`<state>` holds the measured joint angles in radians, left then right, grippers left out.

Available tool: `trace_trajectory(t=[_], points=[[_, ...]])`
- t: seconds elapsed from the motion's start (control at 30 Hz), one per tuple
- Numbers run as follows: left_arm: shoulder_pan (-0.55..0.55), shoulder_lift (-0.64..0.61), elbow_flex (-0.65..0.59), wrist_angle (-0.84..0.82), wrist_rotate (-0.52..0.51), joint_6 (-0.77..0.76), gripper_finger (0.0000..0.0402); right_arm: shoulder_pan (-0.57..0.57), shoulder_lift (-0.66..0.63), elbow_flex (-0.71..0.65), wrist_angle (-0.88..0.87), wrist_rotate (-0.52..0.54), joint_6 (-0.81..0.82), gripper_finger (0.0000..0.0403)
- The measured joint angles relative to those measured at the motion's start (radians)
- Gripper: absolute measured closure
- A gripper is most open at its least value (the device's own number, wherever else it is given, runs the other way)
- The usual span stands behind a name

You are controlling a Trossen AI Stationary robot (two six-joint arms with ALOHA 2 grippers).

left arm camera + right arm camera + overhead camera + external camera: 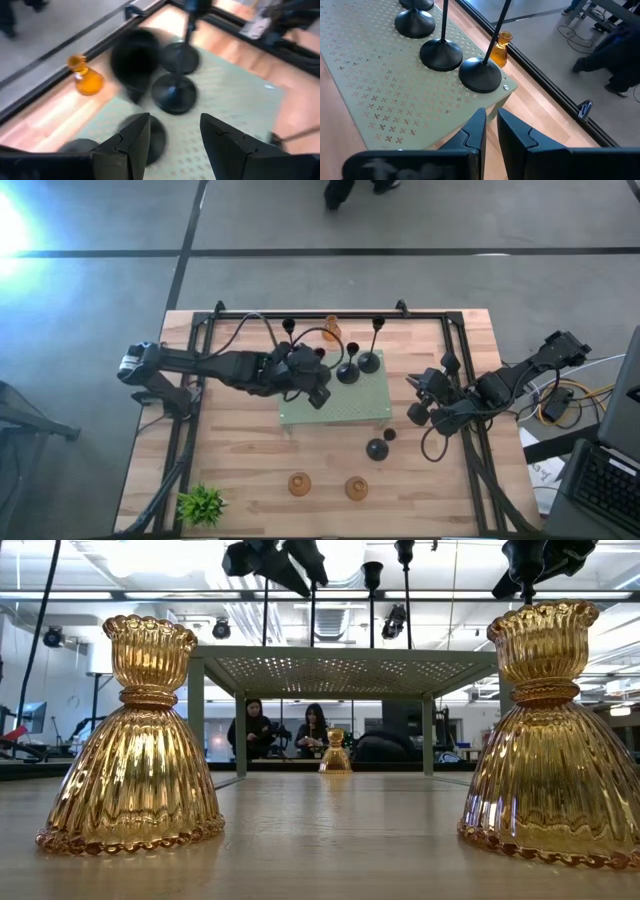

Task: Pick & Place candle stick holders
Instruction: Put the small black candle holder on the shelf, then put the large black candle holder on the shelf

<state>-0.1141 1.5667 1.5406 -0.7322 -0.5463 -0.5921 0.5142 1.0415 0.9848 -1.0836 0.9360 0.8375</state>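
Note:
A green perforated platform (345, 412) stands mid-table. Black candle stick holders stand on it by their round bases: two with thin stems (347, 373) (369, 361), seen closer in the left wrist view (174, 93) (180, 57). Below my open left gripper (172, 132) (318, 388), over the platform's far left part, lies another black base (155, 137), with nothing between the fingers. My right gripper (491, 127) (420, 392) hangs shut beside the platform's right edge. One more black holder (377, 448) (390, 434) and two amber ones (299, 483) (356, 487) stand on the table nearer the front.
A third amber holder (331, 328) stands by the far rail. A small green plant (203, 503) sits at the near left corner. Black frame rails (300, 313) run along the table's edges. People sit in the room beyond the table (285, 730).

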Motion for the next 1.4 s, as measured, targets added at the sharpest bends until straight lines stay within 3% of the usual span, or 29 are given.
trace_trajectory(t=[0.2, 0.47, 0.67, 0.83, 0.93, 1.07, 1.2, 1.4], points=[[-0.076, -0.045, 0.0, 0.005, 0.021, -0.005, 0.0225, 0.0, 0.0, 0.0, 0.0, 0.0, 0.0, 0.0365], [-0.232, -0.121, -0.004, -0.015, -0.046, 0.061, 0.0225, 0.001, 0.0, 0.0, -0.002, -0.031, -0.005, 0.0365], [-0.425, -0.134, -0.008, -0.086, -0.29, 0.174, 0.0225, 0.096, 0.0, -0.046, -0.003, -0.132, 0.012, 0.0365], [-0.555, -0.136, -0.063, -0.143, -0.534, 0.171, 0.0225, 0.294, 0.003, -0.119, 0.009, -0.136, 0.231, 0.0365], [-0.597, -0.145, -0.14, -0.144, -0.608, 0.16, 0.0225, 0.417, 0.009, -0.184, 0.104, -0.114, 0.328, 0.0365], [-0.6, -0.188, -0.236, -0.142, -0.614, 0.08, 0.0225, 0.514, 0.009, -0.286, 0.317, -0.036, 0.324, 0.0365], [-0.602, -0.253, -0.318, -0.14, -0.601, 0.012, 0.0225, 0.525, 0.009, -0.373, 0.501, 0.022, 0.273, 0.0365], [-0.602, -0.382, -0.442, -0.127, -0.616, -0.083, 0.0225, 0.522, 0.009, -0.487, 0.751, 0.029, 0.158, 0.0363]])
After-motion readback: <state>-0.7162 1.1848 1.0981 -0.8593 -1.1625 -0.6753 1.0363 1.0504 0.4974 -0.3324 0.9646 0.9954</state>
